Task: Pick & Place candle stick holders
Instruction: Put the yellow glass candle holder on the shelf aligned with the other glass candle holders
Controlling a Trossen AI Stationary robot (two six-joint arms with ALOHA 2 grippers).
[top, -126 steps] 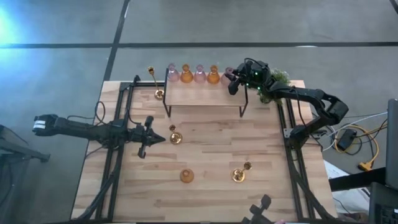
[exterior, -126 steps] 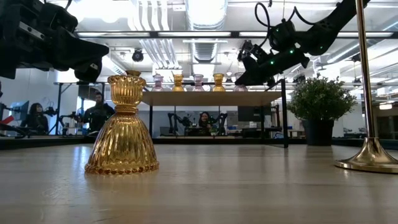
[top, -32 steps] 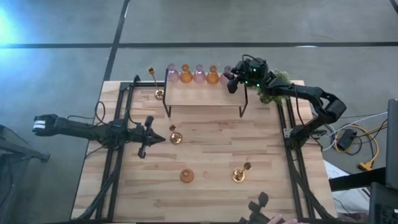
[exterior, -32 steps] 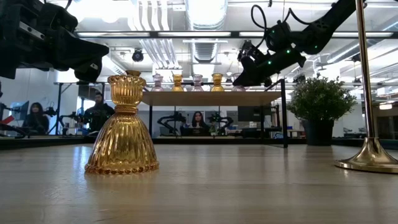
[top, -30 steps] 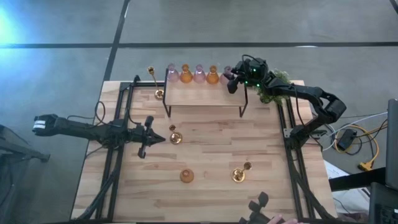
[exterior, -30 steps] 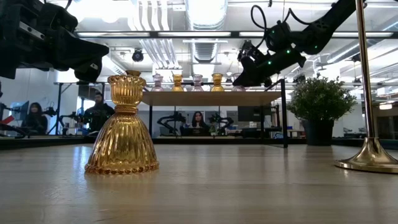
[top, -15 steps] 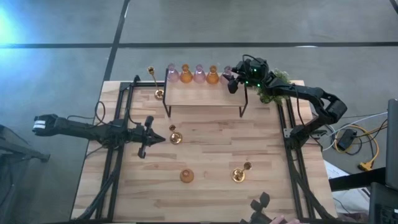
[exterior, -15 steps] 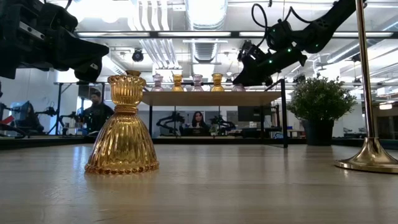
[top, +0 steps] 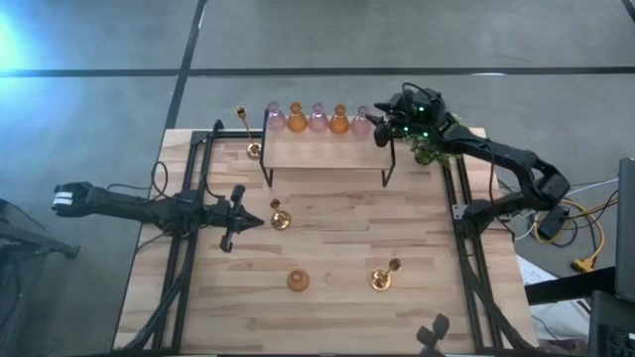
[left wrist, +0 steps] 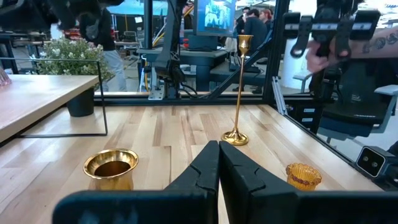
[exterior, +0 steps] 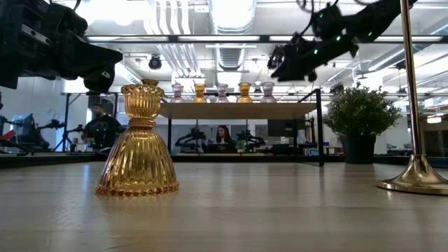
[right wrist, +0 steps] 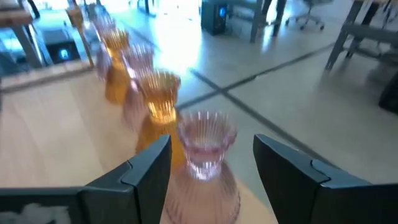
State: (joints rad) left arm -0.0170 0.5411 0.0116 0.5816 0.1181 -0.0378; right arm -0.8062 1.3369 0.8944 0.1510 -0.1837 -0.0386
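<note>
Right wrist view: right end effector [right wrist: 208, 163] spread wide, holding nothing, just behind pink ribbed glass holder [right wrist: 204, 167] ending row of five on raised shelf [top: 327, 147]. Probably light, smooth, brittle; best pinched gently at narrow waist under cup. Left end effector [top: 226, 242] shut, empty, above counter [top: 337, 248] near gold candlestick [top: 279, 219]

High view straight down over the whole table [top: 327, 248], low view at tabletop level facing the raised shelf [exterior: 238, 110] and room, left wrist view low across the tabletop, right wrist view close along the shelf's glass holder row [right wrist: 143, 87]
</note>
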